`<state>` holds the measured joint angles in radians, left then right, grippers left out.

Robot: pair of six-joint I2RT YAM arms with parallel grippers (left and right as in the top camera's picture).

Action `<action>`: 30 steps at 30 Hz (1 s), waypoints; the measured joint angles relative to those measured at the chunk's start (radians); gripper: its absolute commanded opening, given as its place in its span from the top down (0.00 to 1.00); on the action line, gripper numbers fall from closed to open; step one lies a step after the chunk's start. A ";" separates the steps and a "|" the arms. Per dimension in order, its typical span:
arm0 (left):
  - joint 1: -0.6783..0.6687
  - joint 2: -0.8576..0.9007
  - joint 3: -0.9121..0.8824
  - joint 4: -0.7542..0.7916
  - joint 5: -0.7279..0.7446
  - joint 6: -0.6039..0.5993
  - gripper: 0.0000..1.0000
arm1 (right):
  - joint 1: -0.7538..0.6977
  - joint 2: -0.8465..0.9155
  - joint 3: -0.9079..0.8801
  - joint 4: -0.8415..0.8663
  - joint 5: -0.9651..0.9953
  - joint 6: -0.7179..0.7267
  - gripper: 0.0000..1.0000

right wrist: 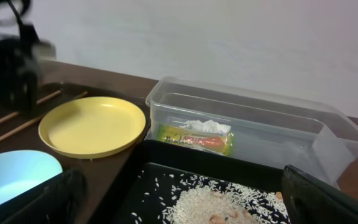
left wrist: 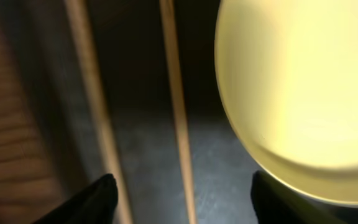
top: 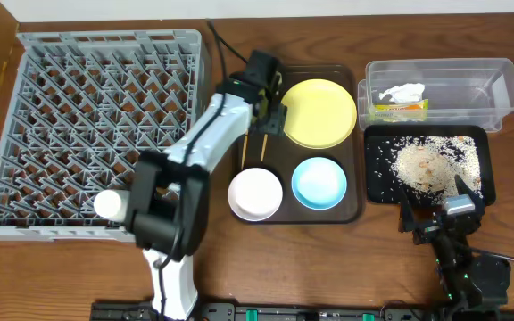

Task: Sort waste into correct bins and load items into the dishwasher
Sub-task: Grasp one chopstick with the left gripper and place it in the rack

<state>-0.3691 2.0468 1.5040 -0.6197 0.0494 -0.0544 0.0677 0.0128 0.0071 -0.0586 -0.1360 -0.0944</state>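
Observation:
My left gripper (top: 270, 114) is open low over two wooden chopsticks (top: 261, 147) beside the yellow plate (top: 319, 113). In the left wrist view one chopstick (left wrist: 178, 124) lies between the open fingers (left wrist: 182, 199), the other (left wrist: 95, 106) runs by the left fingertip, and the plate (left wrist: 303, 81) is at the right. The white bowl (top: 255, 193) and blue bowl (top: 319, 182) sit nearer the front. The white cup (top: 108, 205) lies in the grey dish rack (top: 105, 116). The clear tub (top: 440, 85) holds the tissue (top: 402, 92) and wrapper (top: 400, 109). My right gripper (right wrist: 179, 199) is open and empty at the near edge of the black tray (top: 375, 192), which holds rice scraps (top: 422, 165).
The plate, bowls and chopsticks all lie on a dark brown serving tray (top: 287, 160) between the rack and the bins. The left arm stretches across the rack's right side. The right wrist view also shows the tub (right wrist: 253, 118), plate (right wrist: 92, 124) and blue bowl (right wrist: 11, 174).

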 measured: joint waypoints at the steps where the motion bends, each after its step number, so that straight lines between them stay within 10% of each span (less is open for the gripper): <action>1: -0.004 0.023 0.000 0.000 -0.001 0.001 0.45 | 0.000 0.000 0.000 0.000 0.000 0.000 0.01; 6: -0.008 0.086 0.002 0.003 -0.004 0.004 0.51 | 0.000 0.000 0.000 0.000 0.000 0.000 0.01; 14: -0.008 0.093 0.010 0.011 -0.003 0.005 0.92 | 0.000 0.000 0.000 0.000 0.000 0.000 0.01; 30: 0.077 -0.129 0.012 -0.133 -0.004 -0.024 0.92 | 0.000 0.000 0.000 0.000 0.000 0.000 0.01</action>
<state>-0.2916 1.9182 1.5158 -0.7528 0.0452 -0.0780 0.0677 0.0128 0.0071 -0.0586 -0.1360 -0.0944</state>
